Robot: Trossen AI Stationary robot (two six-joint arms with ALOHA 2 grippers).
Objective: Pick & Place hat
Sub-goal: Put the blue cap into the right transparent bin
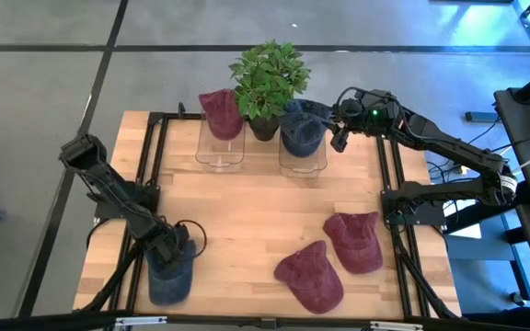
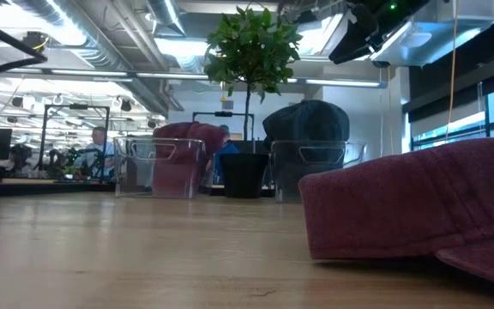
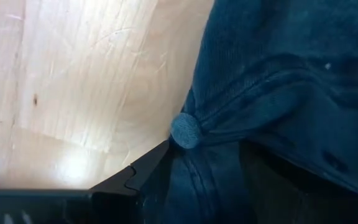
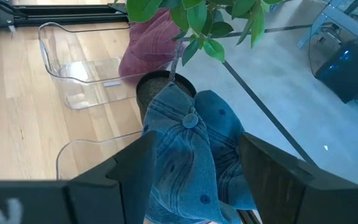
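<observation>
A blue denim hat (image 1: 170,273) lies flat on the table near its left front corner. My left gripper (image 1: 168,246) is down at its far end, open, with the fingers on either side of the crown by the top button (image 3: 184,130). A second blue hat (image 4: 194,155) sits on a clear stand (image 1: 302,156) at the far side. My right gripper (image 1: 339,129) is open at its right edge, with its cloth between the fingers. A maroon hat (image 1: 221,113) sits on the other clear stand (image 1: 220,154). Two more maroon hats (image 1: 352,241) (image 1: 311,276) lie on the table's right front. My left gripper comes at the blue hat's crown (image 3: 272,81) from above, pointing down, one finger (image 3: 142,180) beside the button and the other across the cloth. Cloth fills the gap between them. I cannot tell whether the fingers touch it. The hat lies on the table.
A potted plant (image 1: 267,78) stands between the two stands at the far edge, its leaves hanging over both hats. Black rails (image 1: 155,156) run along the table's left and right sides. Bare wood (image 1: 247,216) lies in the middle. People sit in the room behind (image 2: 101,146).
</observation>
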